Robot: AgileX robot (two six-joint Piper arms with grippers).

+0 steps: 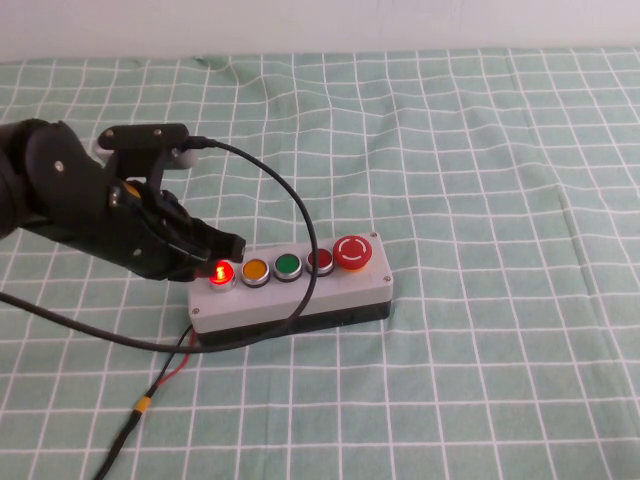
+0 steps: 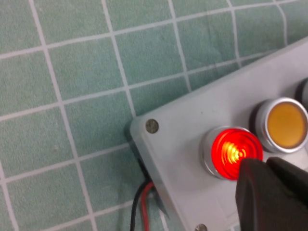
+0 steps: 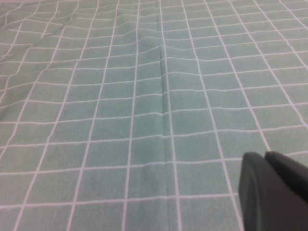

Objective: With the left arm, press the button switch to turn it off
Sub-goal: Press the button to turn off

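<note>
A grey switch box point(image 1: 300, 300) lies on the green checked cloth with a row of buttons. The leftmost button point(image 1: 221, 272) glows red. In the left wrist view the lit red button point(image 2: 233, 151) sits near the box's corner, beside a yellow button point(image 2: 287, 124). My left gripper point(image 1: 226, 248) is shut, and its black fingertips point(image 2: 260, 175) rest at the edge of the lit button. My right gripper point(image 3: 269, 168) is shut and hovers over bare cloth; it is out of the high view.
On the box, right of the lit button, come a yellow button point(image 1: 254, 269), a green one point(image 1: 288, 265), a dark red one point(image 1: 320, 261) and a large red mushroom stop point(image 1: 354, 251). A black cable point(image 1: 290, 195) arcs over the box. Red and black wires point(image 1: 165, 380) trail toward the front edge.
</note>
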